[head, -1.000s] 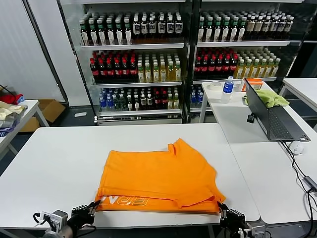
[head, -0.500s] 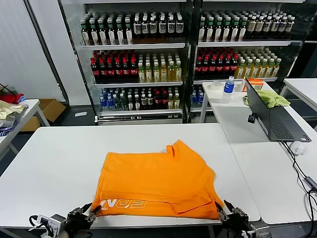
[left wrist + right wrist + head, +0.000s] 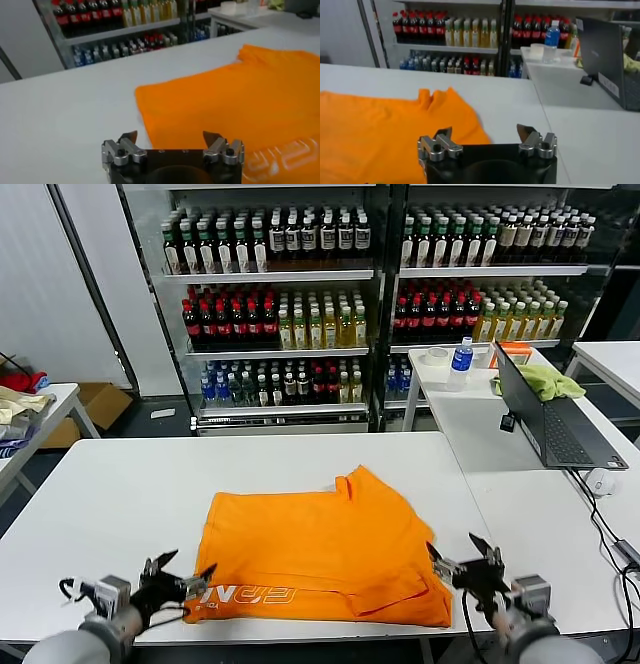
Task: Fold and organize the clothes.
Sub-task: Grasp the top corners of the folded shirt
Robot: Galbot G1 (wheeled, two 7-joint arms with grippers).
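The clothes are one bright orange T-shirt, lying folded and flat on the white table. Pale lettering runs along its near edge. My left gripper hovers open at the shirt's near left corner with nothing between its fingers. In the left wrist view the left gripper faces the shirt and its lettering. My right gripper is open and empty just off the near right corner. In the right wrist view the right gripper shows spread jaws, and the shirt lies ahead to one side.
An open laptop, a mouse and a cable lie on the adjoining right table. Behind them are a yellow-green cloth and a blue bottle. Drink shelves fill the back. A side table with fabrics stands far left.
Both grippers have opened and let go of the shirt's near edge, then lifted slightly. The near fold now rests flat on the table.
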